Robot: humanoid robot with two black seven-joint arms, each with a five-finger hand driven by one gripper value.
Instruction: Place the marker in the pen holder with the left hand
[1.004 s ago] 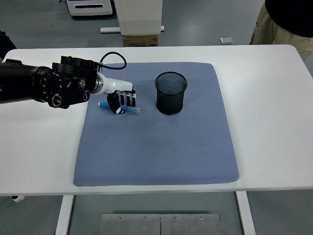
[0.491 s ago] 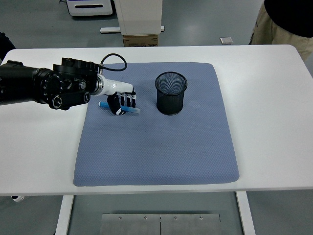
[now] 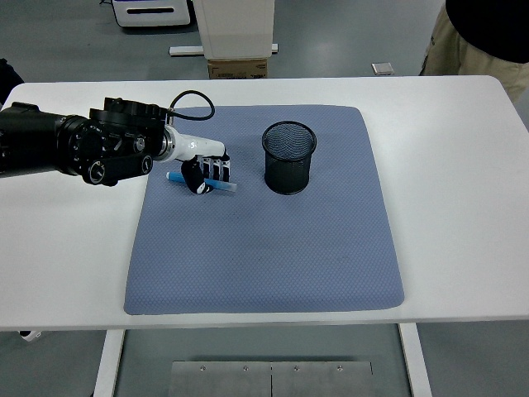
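While the head view showed only one working arm, it held one of each task thing: one blue marker (image 3: pixel 216 185), one black mesh pen holder (image 3: pixel 289 157), one grey-blue mat (image 3: pixel 273 248) and one white table (image 3: pixel 463 207). A person (image 3: pixel 483 33) stood at the top right corner, seen only as dark clothing and tan trousers. A cardboard box (image 3: pixel 238 68) sat on the floor beyond the table's far edge.

The left hand (image 3: pixel 202 171) reached in from the left edge and sat low over the mat's upper left part, with its fingers (image 3: pixel 216 171) curled down over the marker's middle. Whether they truly gripped it or only rested on it could not be told at this size. The right arm was out of sight.

Against the picture from a second before, the hand and forearm had stayed in place and the fingers looked a little more closed; the marker and the holder lay where they had been.

The marker lay flat on the mat, well left of the pen holder and apart from it. Its long axis ran nearly left to right, dipping slightly toward the near edge at its right end. Both blue ends stuck out from under the hand; which end bore the cap could not be made out. The holder stood upright with its mouth open upward.
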